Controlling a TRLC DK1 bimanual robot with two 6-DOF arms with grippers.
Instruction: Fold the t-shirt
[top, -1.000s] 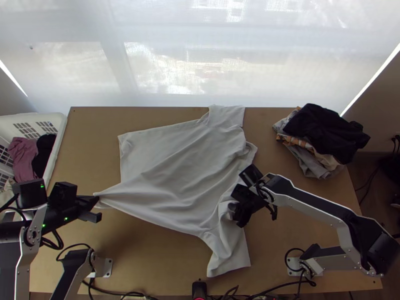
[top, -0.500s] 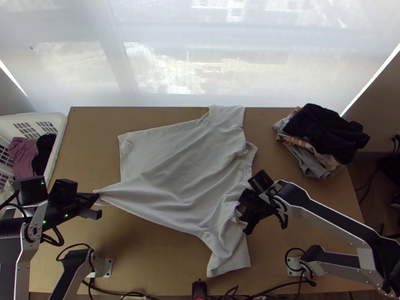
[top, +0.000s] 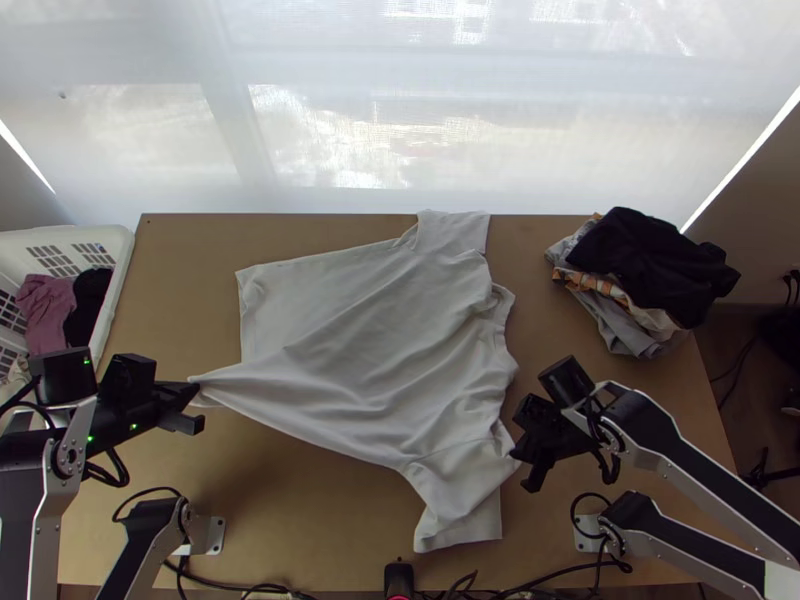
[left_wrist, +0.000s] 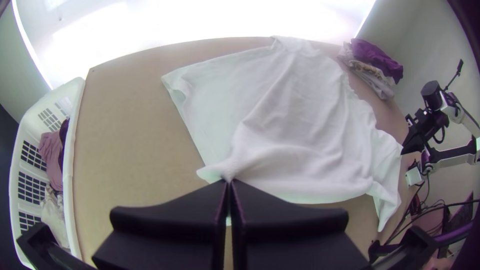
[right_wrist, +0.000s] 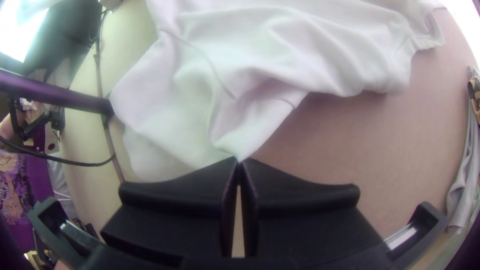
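Pinching with the left gripper (left_wrist: 230, 181), fingertips together on a gathered point of the light grey, short-sleeved knit t-shirt (top: 370, 340), seemingly at the near hem corner. Pinching likewise with the right gripper (right_wrist: 239, 160), closed on a small peak of fabric by the near sleeve, close to a seam; cannot tell exactly whether sleeve or shoulder. Spread out between both grippers over the middle of the light wooden table (top: 180, 300), creased diagonally from the left grip, rumpled towards the neck, with far sleeve near the table's far edge and near sleeve towards the near edge.

Likely to handle as light, limp and soft, with no stiffness to hold a shape and little risk of breaking. Apt to trail, sag or double under in a lift; apt also to slip out of so small a bite at the right. Best taken by hem corner and shoulder, seams included for a firmer hold, then drawn evenly taut before turning the near side over. Seemingly at the gripping stage, with body and sleeves yet to fold.

Farther out, beside the left arm, a white plastic laundry basket (top: 122, 250) with mauve and dark garments inside; towards the far right corner, a loose stack of clothes (top: 650, 260), black on top, well apart from the shirt.
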